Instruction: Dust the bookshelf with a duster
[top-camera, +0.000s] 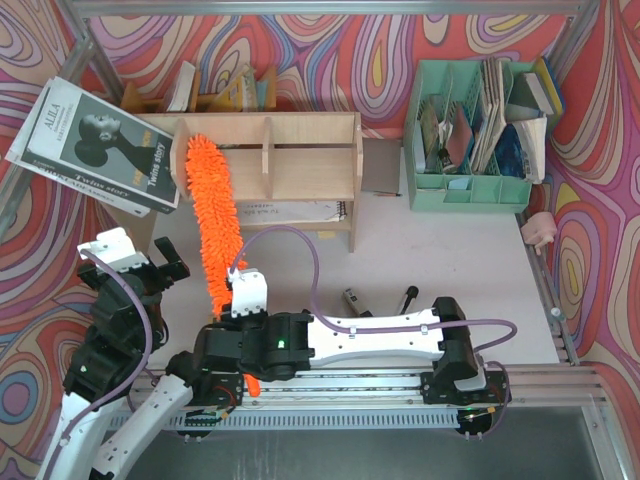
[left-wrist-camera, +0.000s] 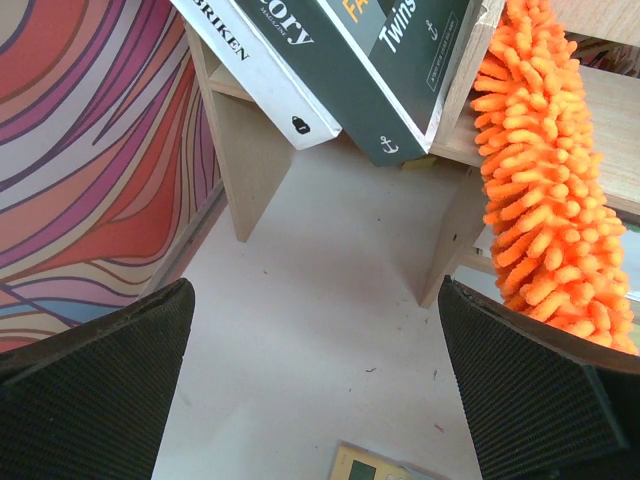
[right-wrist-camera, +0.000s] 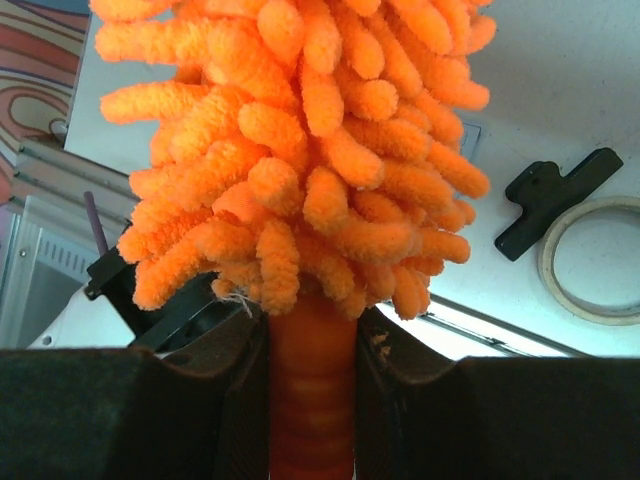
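The fluffy bright-orange duster (top-camera: 212, 215) is held slanted in the right gripper, its tip at the left end of the light plywood bookshelf (top-camera: 300, 150), a three-compartment unit standing upright on side legs.

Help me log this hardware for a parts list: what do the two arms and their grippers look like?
Both the left arm and right arm have white shell links between black joints. A lilac cable runs along each, and a green light glows on the right arm. The left gripper and right gripper have white bodies and broad black fingers with finely textured pads.
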